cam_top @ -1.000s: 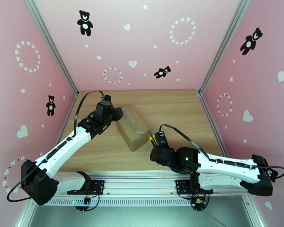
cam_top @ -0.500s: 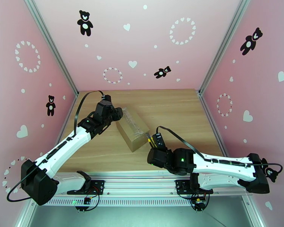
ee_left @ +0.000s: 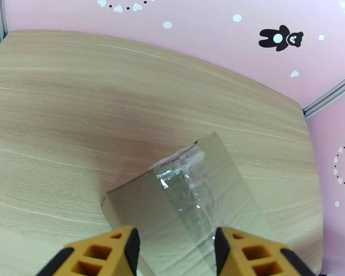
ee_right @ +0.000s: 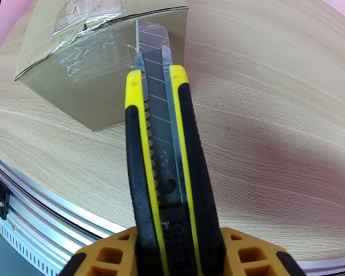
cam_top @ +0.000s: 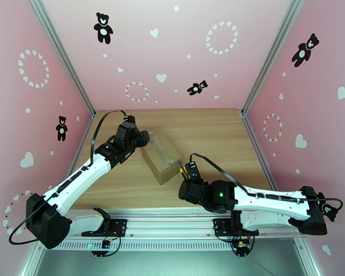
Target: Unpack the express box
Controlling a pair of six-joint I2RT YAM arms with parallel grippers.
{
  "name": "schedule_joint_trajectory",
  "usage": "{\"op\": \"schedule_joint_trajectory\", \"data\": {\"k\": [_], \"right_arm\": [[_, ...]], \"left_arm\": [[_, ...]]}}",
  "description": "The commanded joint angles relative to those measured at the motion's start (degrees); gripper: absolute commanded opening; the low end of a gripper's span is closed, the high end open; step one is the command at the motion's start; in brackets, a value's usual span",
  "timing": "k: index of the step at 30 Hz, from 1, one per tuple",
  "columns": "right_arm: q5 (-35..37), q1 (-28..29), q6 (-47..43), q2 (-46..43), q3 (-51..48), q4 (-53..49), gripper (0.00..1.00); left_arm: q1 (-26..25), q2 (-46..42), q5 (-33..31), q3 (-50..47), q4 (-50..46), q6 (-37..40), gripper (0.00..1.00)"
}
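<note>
The right fingers (ee_right: 257, 256) are closed partway on the yellow-black utility knife (ee_right: 191, 148), clamping its handle from both sides. Its blade (ee_right: 152, 47) is extended, and the tip meets the taped top edge at the near end of the express box (ee_right: 71, 83). The left fingers (ee_left: 110, 254) stand partly apart over the far end of the box, the clear tape (ee_left: 191, 194) showing between them. Whether they touch the cardboard cannot be told. The box lies closed on the wooden surface (ee_right: 273, 111), skewed, between the two arms.
</note>
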Motion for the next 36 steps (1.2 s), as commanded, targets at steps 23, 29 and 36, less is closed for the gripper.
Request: {"op": "schedule_joint_trajectory", "data": {"k": [23, 29, 36], "right_arm": [[1.9, 0.3, -0.4, 0.9, 1.6, 0.1, 0.0], [2.2, 0.4, -0.6, 1.0, 1.7, -0.1, 0.0], [2.2, 0.4, -0.6, 1.4, 1.9, 0.0, 0.0]], "left_arm": [[-0.6, 0.6, 0.0, 0.5, 0.0, 0.4, 0.5], [-0.6, 0.6, 0.1, 0.3, 0.1, 0.3, 0.51], [-0.6, 0.5, 0.1, 0.3, 0.1, 0.4, 0.5]]}}
